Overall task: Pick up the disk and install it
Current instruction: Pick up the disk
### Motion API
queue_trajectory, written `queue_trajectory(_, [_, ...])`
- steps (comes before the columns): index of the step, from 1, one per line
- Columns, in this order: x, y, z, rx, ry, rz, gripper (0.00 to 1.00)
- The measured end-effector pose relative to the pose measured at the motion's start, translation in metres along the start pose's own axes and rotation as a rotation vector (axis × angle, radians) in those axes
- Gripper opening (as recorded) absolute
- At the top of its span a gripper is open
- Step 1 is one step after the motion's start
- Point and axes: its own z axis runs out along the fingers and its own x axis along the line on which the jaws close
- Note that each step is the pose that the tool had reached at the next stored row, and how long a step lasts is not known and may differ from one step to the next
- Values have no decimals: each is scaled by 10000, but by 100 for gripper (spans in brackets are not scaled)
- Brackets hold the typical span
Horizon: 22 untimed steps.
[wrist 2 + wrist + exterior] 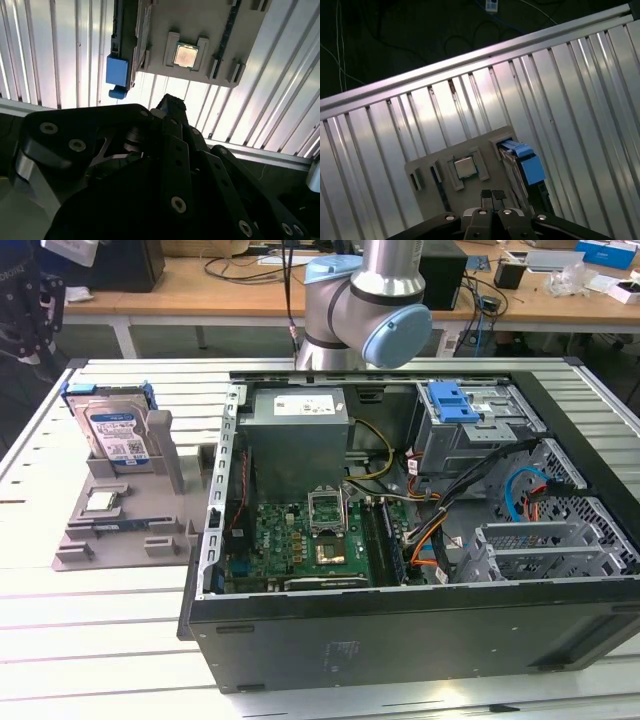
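The disk point(112, 430) stands on edge in a slot of a grey holder point(130, 525) at the exterior view's left. It is a silver drive with a white-and-blue label in a blue caddy. In both wrist views I see it from above: its blue caddy end point(527, 164) point(117, 70) sticks out beside the holder. My gripper point(492, 196) hangs well above the holder, clear of the disk, with its dark fingertips point(170, 104) pressed together and nothing between them. The arm's base and shoulder rise behind the computer case.
An open computer case point(230, 540) lies on the slatted metal table point(100, 640), with a grey power-supply box point(297, 430), a motherboard point(300, 535), cables, and a drive cage topped by a blue bracket point(450, 400). A small chip point(100, 502) point(465, 167) lies on the holder.
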Motion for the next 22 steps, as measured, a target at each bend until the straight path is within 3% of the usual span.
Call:
queue_trajectory(10, [-1, 0, 0, -32, 55, -1346, 10])
queue_trajectory(17, [-2, 1, 0, -62, 107, -2613, 10])
queue_trajectory(22, [-2, 1, 0, -75, 130, -3143, 10])
